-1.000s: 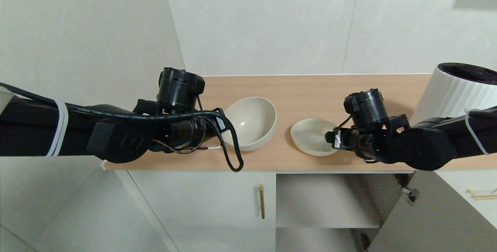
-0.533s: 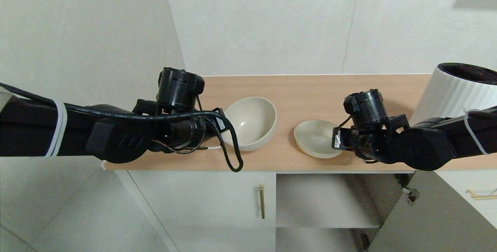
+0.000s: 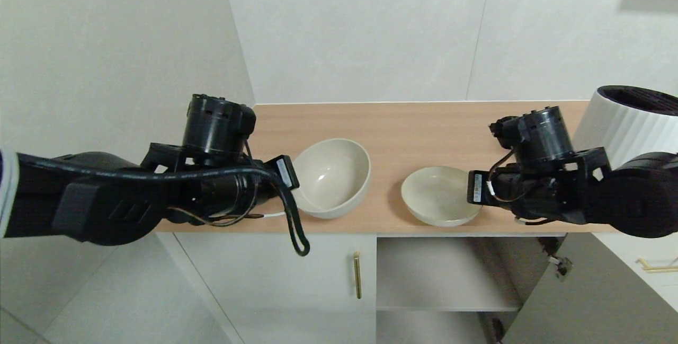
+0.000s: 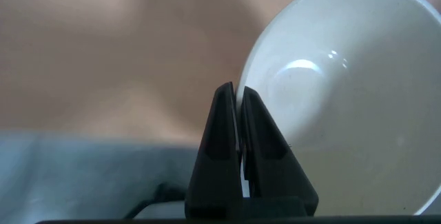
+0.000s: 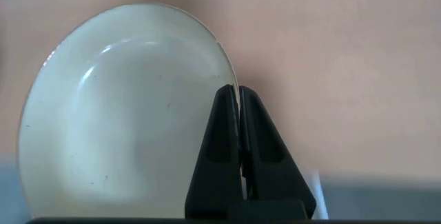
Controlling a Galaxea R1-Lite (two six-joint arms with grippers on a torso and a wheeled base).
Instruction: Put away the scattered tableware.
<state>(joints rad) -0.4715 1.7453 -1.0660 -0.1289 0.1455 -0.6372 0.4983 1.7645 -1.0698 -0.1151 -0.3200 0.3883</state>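
So the left gripper (image 4: 238, 89) pinches the rim of the deep cream bowl (image 3: 333, 177), the right gripper (image 5: 239, 89) the shallow cream dish (image 3: 439, 194), both near the front of the wooden counter (image 3: 424, 126) — thin rim grips, so either might swivel loose and drop.

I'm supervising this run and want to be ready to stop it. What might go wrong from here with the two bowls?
1. The left gripper pinches the deep bowl by its rim alone, so it may pivot or slip.
2. The right gripper holds the shallow bowl the same way, near the front edge of the counter; a slip could drop it to the floor.
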